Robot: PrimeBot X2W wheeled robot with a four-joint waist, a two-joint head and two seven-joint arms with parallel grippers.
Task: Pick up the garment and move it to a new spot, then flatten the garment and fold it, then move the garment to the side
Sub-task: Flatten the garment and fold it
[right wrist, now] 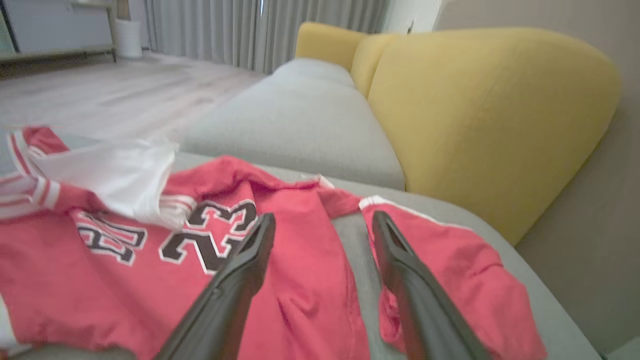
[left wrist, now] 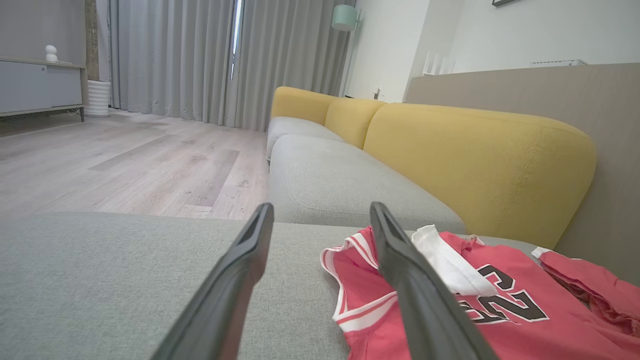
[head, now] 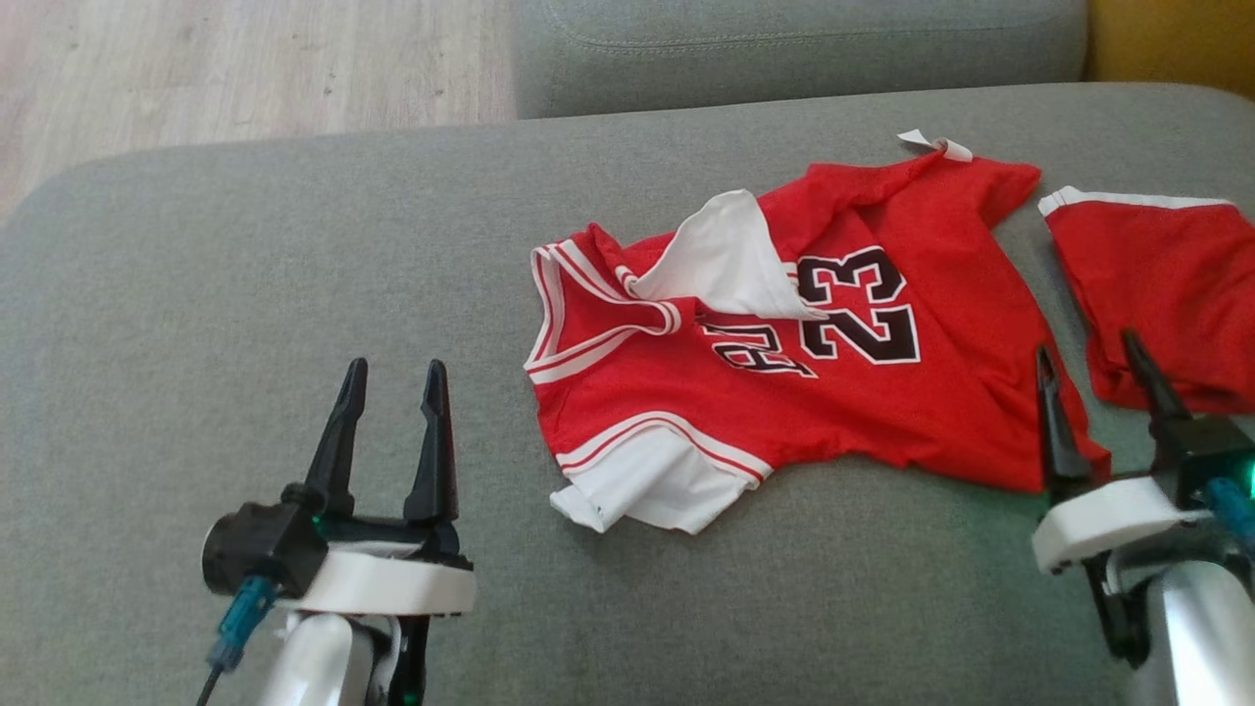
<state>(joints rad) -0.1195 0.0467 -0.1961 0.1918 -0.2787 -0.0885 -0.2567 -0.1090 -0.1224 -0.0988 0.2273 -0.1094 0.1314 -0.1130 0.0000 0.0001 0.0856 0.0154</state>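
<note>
A red basketball jersey (head: 882, 412) lies crumpled on a grey sofa seat (head: 245, 294), right of centre in the head view, its neck and armholes toward the robot's left and its hem toward the right. White bands with thin red stripes trim the neck and armholes. A white flap (head: 726, 260), the jersey's pale inner side, is folded over the chest, and a second white fold pokes out at the near corner. The cloth is wrinkled and not flat.

The number "23" (head: 858, 304) stands out in black with a white outline. Beside it run black letters (head: 760, 348) of the same style, partly hidden under the flap; they cannot be read whole. A small white label (head: 936, 145) sticks up at the far edge of the hem; no writing on it can be made out.

The right gripper (head: 1086, 345) hovers at the jersey's hem corner with its fingers spread and nothing between them. Just beside the jersey, to the right, lies a second red garment with a white edge (head: 1167, 284). The left gripper (head: 397, 368) sits over bare cushion, well apart from the jersey, fingers also spread and empty.

Yellow back cushions (left wrist: 475, 160) line the sofa; pale wood flooring (head: 196, 69) and grey curtains (left wrist: 175, 55) lie beyond.
</note>
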